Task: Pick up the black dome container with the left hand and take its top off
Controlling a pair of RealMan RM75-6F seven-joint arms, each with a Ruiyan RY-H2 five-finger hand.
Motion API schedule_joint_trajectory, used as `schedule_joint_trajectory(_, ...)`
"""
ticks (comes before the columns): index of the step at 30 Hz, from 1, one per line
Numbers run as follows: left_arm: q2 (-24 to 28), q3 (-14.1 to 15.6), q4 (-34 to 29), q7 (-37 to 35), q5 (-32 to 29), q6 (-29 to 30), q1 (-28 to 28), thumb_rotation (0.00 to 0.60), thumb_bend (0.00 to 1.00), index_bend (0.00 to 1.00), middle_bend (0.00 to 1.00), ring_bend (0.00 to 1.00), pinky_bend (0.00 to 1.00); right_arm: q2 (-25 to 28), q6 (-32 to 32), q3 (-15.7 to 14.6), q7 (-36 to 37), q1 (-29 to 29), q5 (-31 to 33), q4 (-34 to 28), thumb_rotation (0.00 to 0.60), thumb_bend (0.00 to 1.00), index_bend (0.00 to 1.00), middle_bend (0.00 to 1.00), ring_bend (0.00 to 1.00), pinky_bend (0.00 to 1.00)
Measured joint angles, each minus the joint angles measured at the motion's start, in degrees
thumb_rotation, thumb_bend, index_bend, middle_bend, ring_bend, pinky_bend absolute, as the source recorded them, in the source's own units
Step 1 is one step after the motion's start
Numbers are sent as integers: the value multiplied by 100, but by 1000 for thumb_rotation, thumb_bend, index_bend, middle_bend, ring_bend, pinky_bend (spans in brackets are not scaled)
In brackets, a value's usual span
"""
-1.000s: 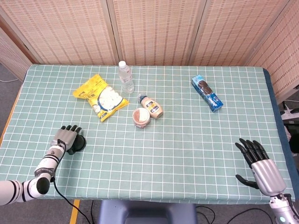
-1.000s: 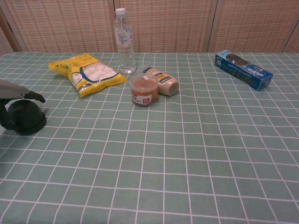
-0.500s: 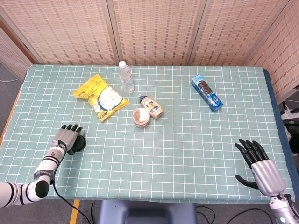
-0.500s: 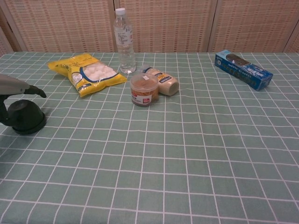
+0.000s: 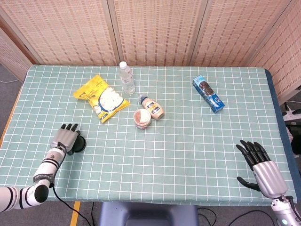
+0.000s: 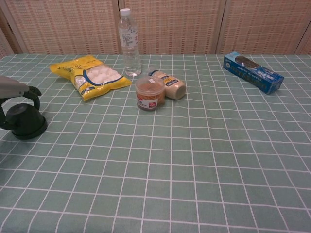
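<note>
Hovering over the black dome container [image 6: 23, 122], left hand [image 5: 65, 139] loosely spread, grip unclear.

The left hand [image 5: 66, 138] sits low at the near left, its forearm angled up from the corner and its dark fingers [image 6: 32, 91] curled downward. The right hand [image 5: 257, 162] is raised at the near right, fingers spread, holding nothing.

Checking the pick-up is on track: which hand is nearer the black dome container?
Left. The left hand sits right over the black dome container, fingers around its top. The right hand is at the near right corner of the table.
</note>
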Motion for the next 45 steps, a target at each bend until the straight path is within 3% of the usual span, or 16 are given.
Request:
schedule_joint_trajectory(10, -42, -104, 13, 8, 344, 229, 166, 600, 323, 482, 46, 0, 109, -4, -44, -1, -23, 19, 13, -6, 600, 77, 0, 0, 0, 0)
schedule_joint_trajectory(23, 373, -347, -463, -232, 624, 288, 356, 600, 323, 492, 45, 0, 110, 3, -114, -9, -106, 43, 27, -10, 600, 77, 0, 0, 0, 0)
schedule_joint_trajectory(29, 414, -394, -307, -72, 551, 635, 452, 600, 327, 489, 47, 0, 111, 48, -52, -14, -77, 25, -2, -29, 600, 77, 0, 0, 0, 0)
schedule_joint_trajectory(34, 368, -390, 106, 96, 173, 662, 554, 600, 336, 450, 45, 0, 113, 65, -48, -21, -55, 27, -17, -39, 600, 76, 0, 0, 0, 0)
schedule_joint_trajectory(39, 327, -389, 416, 105, -185, 291, 647, 600, 340, 414, 28, 0, 110, 54, -70, -32, -69, 36, -39, -42, 600, 77, 0, 0, 0, 0)
schedule_joint_trajectory(45, 234, -358, 569, 306, -411, 195, 690, 600, 341, 102, 0, 0, 106, 25, -114, -37, -117, 50, -28, -54, 600, 77, 0, 0, 0, 0)
